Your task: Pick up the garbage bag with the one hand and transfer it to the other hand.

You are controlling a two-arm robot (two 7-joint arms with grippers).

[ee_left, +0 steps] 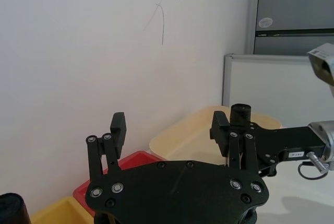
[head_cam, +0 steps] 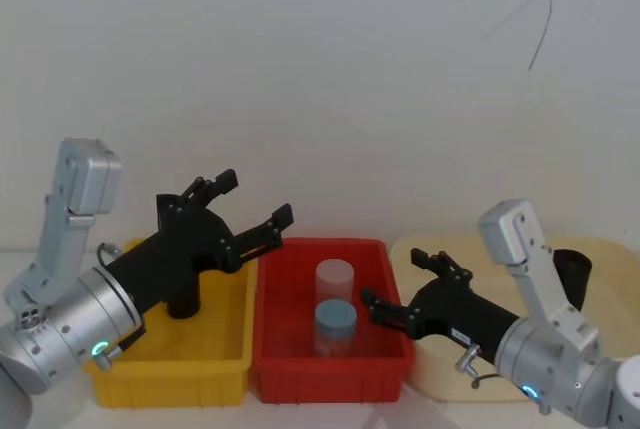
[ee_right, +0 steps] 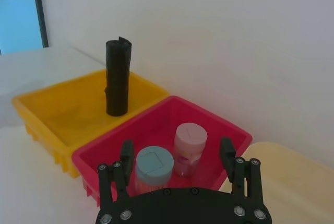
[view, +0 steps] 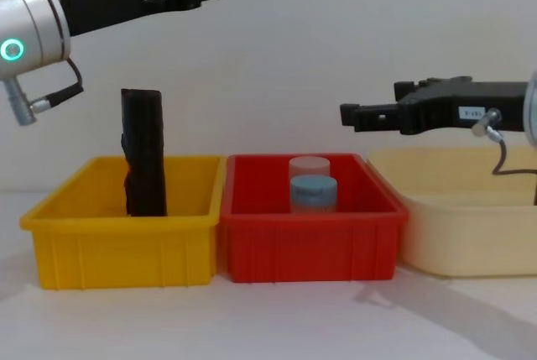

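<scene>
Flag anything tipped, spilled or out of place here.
Nothing stands out. The garbage bag stands upright in the yellow bin; the pink jar and blue jar stand upright in the red bin; nothing spilled. The left gripper and right gripper hover open, touching nothing. Only a thin scribble marks the wall.

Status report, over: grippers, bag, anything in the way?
Left gripper open, high above yellow bin. Right gripper open, above red bin, right edge. Bag upright in yellow bin, ungrasped. Nothing between it and left gripper.
</scene>
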